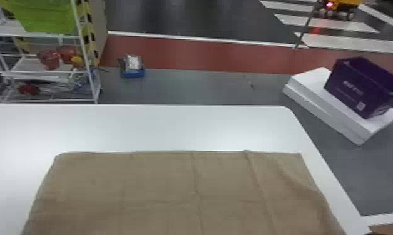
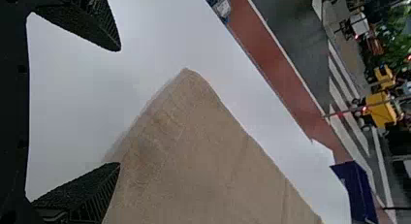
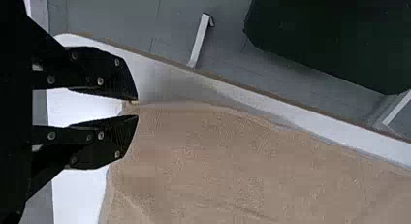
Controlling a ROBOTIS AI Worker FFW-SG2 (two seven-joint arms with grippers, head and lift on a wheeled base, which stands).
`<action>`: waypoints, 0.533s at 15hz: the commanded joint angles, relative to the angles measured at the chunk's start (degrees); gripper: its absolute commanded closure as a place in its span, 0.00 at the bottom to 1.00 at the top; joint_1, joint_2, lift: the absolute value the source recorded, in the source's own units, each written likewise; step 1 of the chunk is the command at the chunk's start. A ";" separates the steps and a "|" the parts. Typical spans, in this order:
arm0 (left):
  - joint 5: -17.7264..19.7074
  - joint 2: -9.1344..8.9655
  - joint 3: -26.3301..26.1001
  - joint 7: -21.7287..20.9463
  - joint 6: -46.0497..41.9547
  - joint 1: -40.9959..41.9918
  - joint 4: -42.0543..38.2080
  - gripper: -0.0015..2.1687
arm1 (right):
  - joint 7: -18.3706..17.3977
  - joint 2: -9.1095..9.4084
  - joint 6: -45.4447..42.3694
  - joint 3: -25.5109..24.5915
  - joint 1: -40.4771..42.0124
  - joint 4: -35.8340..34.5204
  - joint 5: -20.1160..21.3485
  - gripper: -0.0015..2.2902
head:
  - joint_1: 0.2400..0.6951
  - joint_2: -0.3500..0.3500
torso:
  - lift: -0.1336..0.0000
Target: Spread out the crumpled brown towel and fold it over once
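Observation:
The brown towel (image 1: pixel 174 187) lies spread over the white table in the head view, with a few creases and a soft wrinkle toward its right edge. In the left wrist view my left gripper (image 2: pixel 118 107) is wide open, its fingers above the table beside one corner of the towel (image 2: pixel 194 146). In the right wrist view my right gripper (image 3: pixel 138 107) is partly open at another corner of the towel (image 3: pixel 232 161), close to a table edge. The towel's edge lies at its fingertips, with a gap between the fingers.
The white table (image 1: pixel 142 128) extends beyond the towel's far and left sides. Past it stand a white wire shelf (image 1: pixel 42 73) at the left and a purple crate (image 1: pixel 355 90) on a white box at the right. A small blue tray (image 1: pixel 133 73) is on the floor.

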 commanded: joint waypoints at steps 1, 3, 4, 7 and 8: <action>5.25 -0.24 0.93 0.03 13.66 -3.21 -1.56 0.02 | 3.49 -0.57 6.65 -1.25 -1.46 -0.39 -10.03 0.02 | 1.00 0.26 | 0.08; 6.39 -0.24 0.49 0.03 21.40 -5.76 -1.74 0.04 | 4.02 -0.83 17.90 -2.30 -3.39 -0.83 -21.80 0.02 | 1.00 0.28 | 0.08; 6.48 -0.24 -0.13 0.12 24.91 -7.08 -1.74 0.05 | 3.49 -1.27 27.74 -2.30 -5.50 -0.83 -27.87 0.01 | 1.00 0.29 | 0.08; 6.39 -0.24 -5.14 3.19 34.58 -11.12 -1.30 0.09 | -5.12 -1.80 52.70 0.16 -11.57 0.58 -36.66 0.01 | 1.00 0.27 | 0.08; 6.57 -0.24 -7.07 4.86 36.34 -12.17 -0.77 0.10 | -9.52 -1.01 57.63 2.09 -13.59 0.93 -36.74 0.01 | 1.00 0.21 | 0.08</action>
